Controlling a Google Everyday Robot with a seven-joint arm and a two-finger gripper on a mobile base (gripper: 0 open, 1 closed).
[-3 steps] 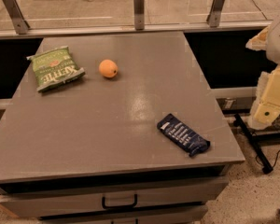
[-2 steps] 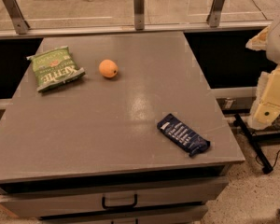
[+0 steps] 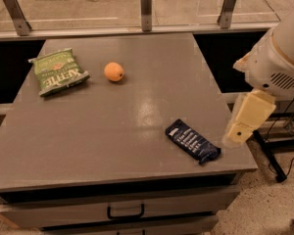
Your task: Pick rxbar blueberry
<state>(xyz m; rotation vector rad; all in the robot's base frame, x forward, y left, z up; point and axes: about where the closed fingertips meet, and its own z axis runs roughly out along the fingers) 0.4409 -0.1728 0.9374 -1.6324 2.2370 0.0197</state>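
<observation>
The rxbar blueberry (image 3: 192,141) is a flat dark navy wrapper with white lettering. It lies diagonally on the grey table (image 3: 112,131), near the front right corner. My gripper (image 3: 236,132) hangs at the table's right edge, just right of the bar and a little above the table top, on a cream-coloured arm (image 3: 277,58) that comes in from the right. It holds nothing that I can see.
A green Kettle chip bag (image 3: 58,71) lies at the back left and an orange (image 3: 113,72) sits beside it. A glass rail with metal posts (image 3: 146,9) runs along the back. A drawer with a handle (image 3: 125,212) is below the front edge.
The arm and gripper have moved left, from beside the table to its right edge near the bar. The bar, orange and bag have not moved.
</observation>
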